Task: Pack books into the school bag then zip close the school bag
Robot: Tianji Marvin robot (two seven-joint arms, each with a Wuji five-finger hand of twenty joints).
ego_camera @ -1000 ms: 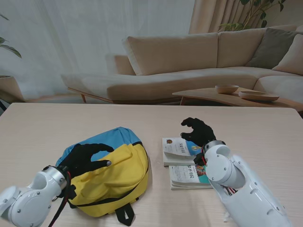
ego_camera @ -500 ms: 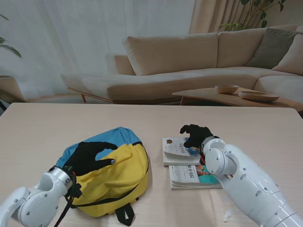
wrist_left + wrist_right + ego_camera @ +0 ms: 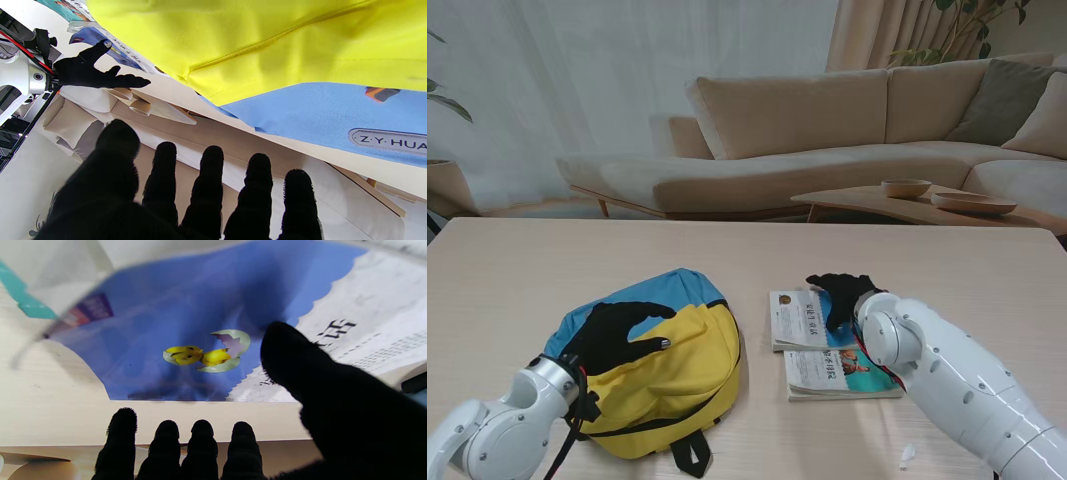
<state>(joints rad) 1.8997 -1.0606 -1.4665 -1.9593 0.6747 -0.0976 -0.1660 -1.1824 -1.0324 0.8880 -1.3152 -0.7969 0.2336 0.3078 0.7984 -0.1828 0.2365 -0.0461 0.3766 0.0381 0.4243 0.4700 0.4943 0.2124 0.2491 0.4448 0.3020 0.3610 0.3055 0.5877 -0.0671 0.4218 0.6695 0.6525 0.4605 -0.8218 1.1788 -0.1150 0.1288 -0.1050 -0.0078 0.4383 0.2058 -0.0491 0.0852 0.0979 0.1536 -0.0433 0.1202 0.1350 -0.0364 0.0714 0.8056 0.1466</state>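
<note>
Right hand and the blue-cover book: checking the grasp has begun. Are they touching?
Cannot tell. In the right wrist view the right hand is right at the book, showing neither contact nor gap.

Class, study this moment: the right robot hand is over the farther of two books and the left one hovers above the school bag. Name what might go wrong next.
1. The two books overlap, so lifting the farther one may drag the nearer one along.
2. The right robot hand is open with fingers over the book's far edge; a thin book lying flat may slip out.
3. No opening shows in the school bag, and the left robot hand hovers above it, not holding it open.
</note>
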